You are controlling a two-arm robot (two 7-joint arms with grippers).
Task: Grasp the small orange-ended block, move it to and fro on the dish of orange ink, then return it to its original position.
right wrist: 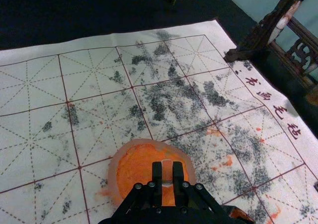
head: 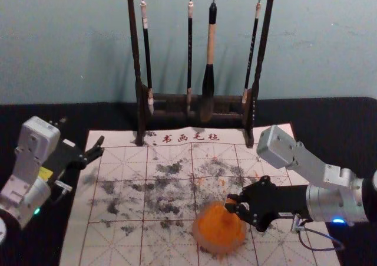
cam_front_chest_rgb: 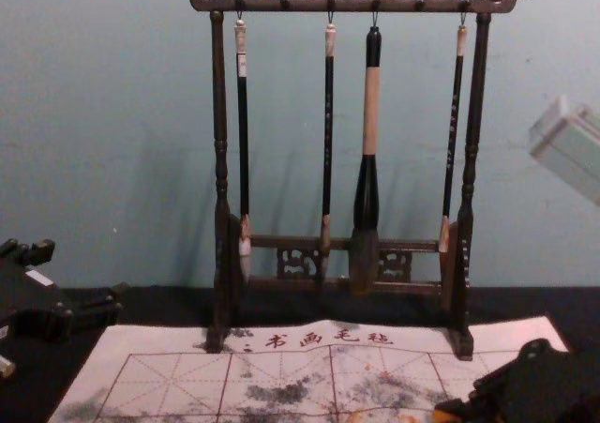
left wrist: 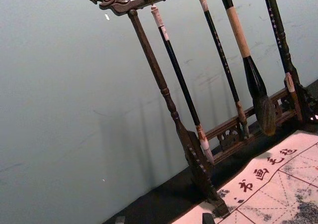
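Small orange-ended block (right wrist: 167,171) pinched over the orange ink

The black right gripper (head: 231,203) is narrowed on the block, above the round, pale-rimmed dish of orange ink (right wrist: 113,172); whether the block's lower end touches the ink cannot be told. It is probably light and stiff; wet ink may make it slippery, so opposite sides, well clear of the inked end, offer the safest hold, with modest pressure. The black left gripper (left wrist: 164,219) is idle beside the mat's left side, fingers spread wide.

The white gridded felt mat (head: 112,248) reads 书画毛毡, "calligraphy and painting felt"; the white label (cam_front_chest_rgb: 242,65) on a slim black-shafted brush (cam_front_chest_rgb: 244,142) is illegible; no brand can be read.
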